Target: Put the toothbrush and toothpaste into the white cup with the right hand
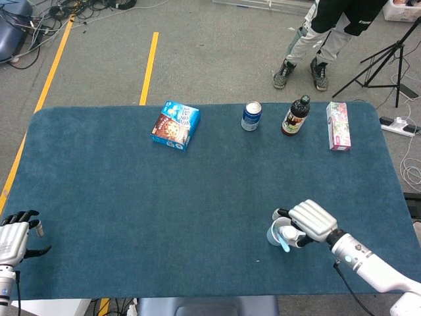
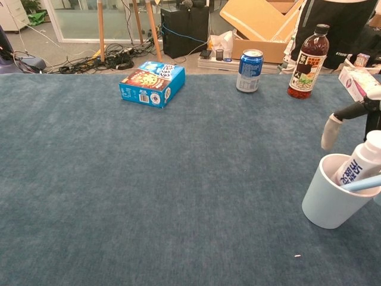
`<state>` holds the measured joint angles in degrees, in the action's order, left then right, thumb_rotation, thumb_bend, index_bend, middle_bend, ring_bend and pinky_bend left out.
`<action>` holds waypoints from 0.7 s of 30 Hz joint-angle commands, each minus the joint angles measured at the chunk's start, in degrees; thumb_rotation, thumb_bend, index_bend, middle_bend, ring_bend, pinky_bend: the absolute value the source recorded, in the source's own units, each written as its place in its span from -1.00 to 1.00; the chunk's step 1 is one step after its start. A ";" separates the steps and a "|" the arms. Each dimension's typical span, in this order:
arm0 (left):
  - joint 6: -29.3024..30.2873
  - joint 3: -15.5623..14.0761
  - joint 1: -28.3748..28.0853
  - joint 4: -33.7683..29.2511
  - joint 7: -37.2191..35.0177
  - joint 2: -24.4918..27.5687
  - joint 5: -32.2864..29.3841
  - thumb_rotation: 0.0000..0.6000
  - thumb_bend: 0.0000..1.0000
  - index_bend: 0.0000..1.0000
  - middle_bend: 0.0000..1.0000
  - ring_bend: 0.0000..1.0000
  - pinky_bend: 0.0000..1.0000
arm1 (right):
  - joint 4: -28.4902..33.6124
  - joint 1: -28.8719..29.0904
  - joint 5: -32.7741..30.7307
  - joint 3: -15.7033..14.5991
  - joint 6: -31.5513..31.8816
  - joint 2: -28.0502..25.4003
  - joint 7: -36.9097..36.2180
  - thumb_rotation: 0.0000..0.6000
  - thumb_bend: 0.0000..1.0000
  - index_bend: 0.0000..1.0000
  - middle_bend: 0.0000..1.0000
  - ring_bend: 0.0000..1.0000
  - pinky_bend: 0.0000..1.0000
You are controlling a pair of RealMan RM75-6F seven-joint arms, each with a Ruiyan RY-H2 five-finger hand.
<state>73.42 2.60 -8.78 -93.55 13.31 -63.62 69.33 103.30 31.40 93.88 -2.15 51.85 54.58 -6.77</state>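
The toothpaste (image 2: 359, 165) and toothbrush (image 2: 363, 183) stand in the cup (image 2: 330, 198), near the table's (image 1: 118, 197) right front; my right hand (image 1: 309, 222) is just right of it. Box (image 1: 175, 125), can (image 1: 251, 116), bottle (image 1: 296, 116) and carton (image 1: 338, 126) line the far edge.

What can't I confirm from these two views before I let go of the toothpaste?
- Right hand's grip on the toothpaste: head view, the hand's back covers it; chest view, the right edge cuts the hand off.
- Toothbrush head: hidden inside the white cup in both views.
- Left hand: head view only, partly cut off at the left edge.
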 commanded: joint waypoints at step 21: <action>-0.19 -0.02 -0.05 0.04 -0.10 0.07 0.03 1.00 -1.00 0.18 -0.50 -0.62 -0.60 | 0.52 -0.95 1.80 -0.66 4.33 -2.37 -3.11 1.00 -0.92 -0.65 1.00 1.00 1.00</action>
<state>73.23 2.58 -8.84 -93.52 13.22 -63.55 69.35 103.76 30.53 95.59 -2.78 56.06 52.33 -9.77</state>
